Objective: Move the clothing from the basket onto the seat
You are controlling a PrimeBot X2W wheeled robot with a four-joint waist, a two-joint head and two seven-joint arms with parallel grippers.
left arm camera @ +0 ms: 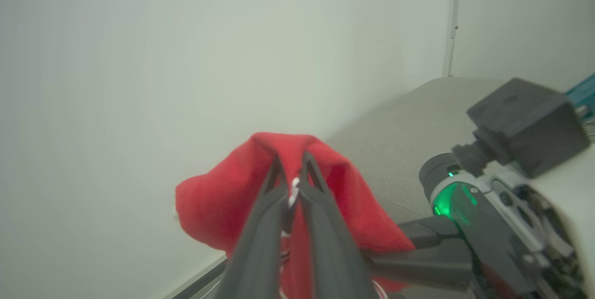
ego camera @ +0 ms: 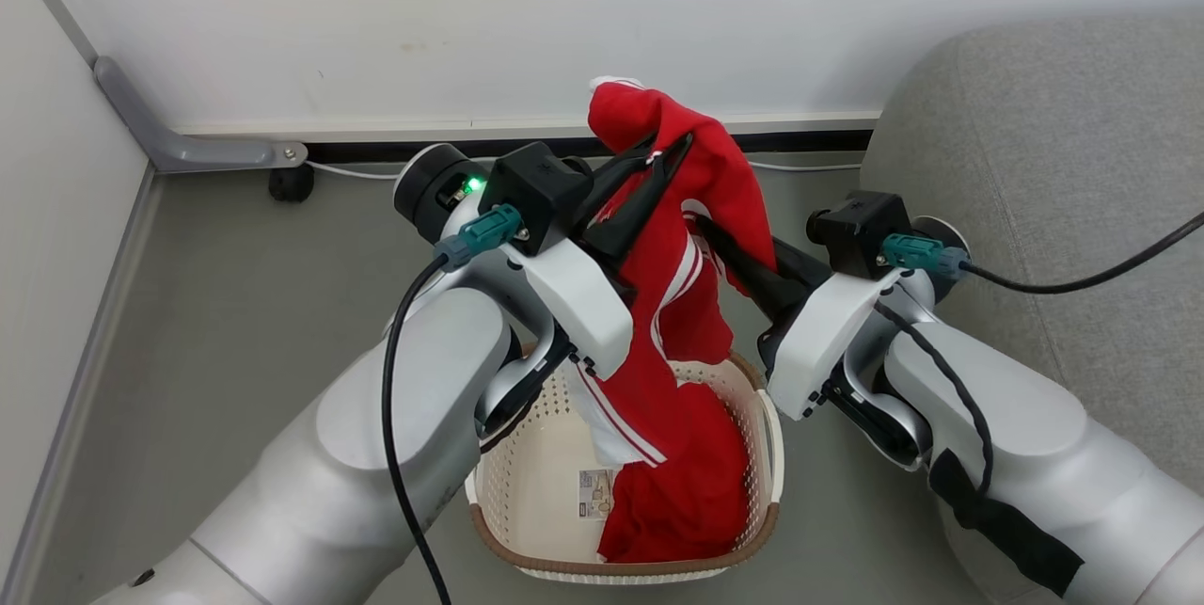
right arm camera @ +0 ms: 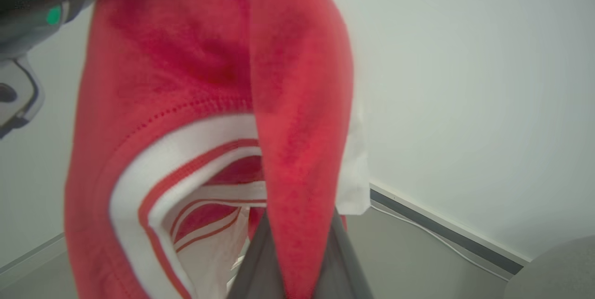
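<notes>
Above the basket (ego camera: pixel 611 569) I have the striped red garment (ego camera: pixel 677 304) pinched in both hands. My left hand (ego camera: pixel 670 158) is closed narrow on a fold near the top. My right hand (ego camera: pixel 707 230) is clamped on the cloth just below that, on the side toward the seat (ego camera: pixel 1035 163). The garment hangs long between my arms and its lower end trails down inside the basket, touching the red heap (ego camera: pixel 687 501) on the bottom. I cannot tell whether the two are tangled.

To do this lift well, I judge that both hands should rise together, at the same spacing, until the tail is clear of the rim. That way nothing drags the light basket or pulls the heap up with it. Both pinches are thin, so I want a smooth carry without jerks. Then I would swing to my right over the grey cushion and lower the cloth until it rests there. Only after that would I open either hand.
</notes>
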